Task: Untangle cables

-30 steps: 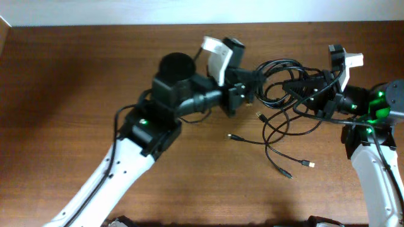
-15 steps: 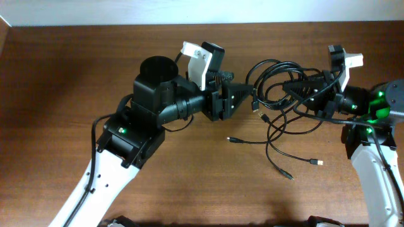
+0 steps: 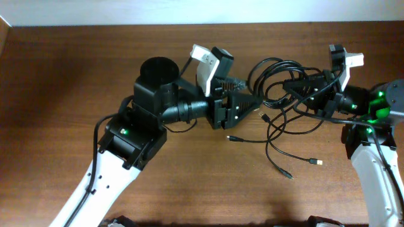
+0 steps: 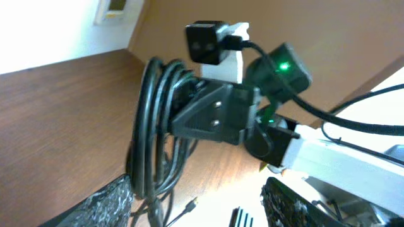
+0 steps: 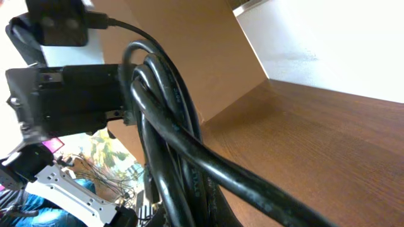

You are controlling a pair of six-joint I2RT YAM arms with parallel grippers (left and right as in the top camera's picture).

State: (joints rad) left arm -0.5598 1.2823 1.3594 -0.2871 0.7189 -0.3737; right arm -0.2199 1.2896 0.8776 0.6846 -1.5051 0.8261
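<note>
A brown wooden table (image 3: 63,94) has thin black cables (image 3: 281,104) held up over its right side. Their loose strands and small plug ends (image 3: 314,162) are hanging in the air, trailing toward the near edge.

Left arm (image 3: 120,164) comes up from the bottom-left of the overhead view, elbow folded, forearm running level to the right. Left gripper (image 3: 252,106) points right, and its own wrist camera shows the textured pads (image 4: 110,203) standing wide apart: jaws open. Over on the far side, the right arm (image 3: 372,170) rises along the right edge and bends sharply left at the wrist. Right gripper (image 3: 291,87) points left, jaws pinched tight on the cables (image 4: 150,126). The two grippers face each other, tips near but apart.
</note>
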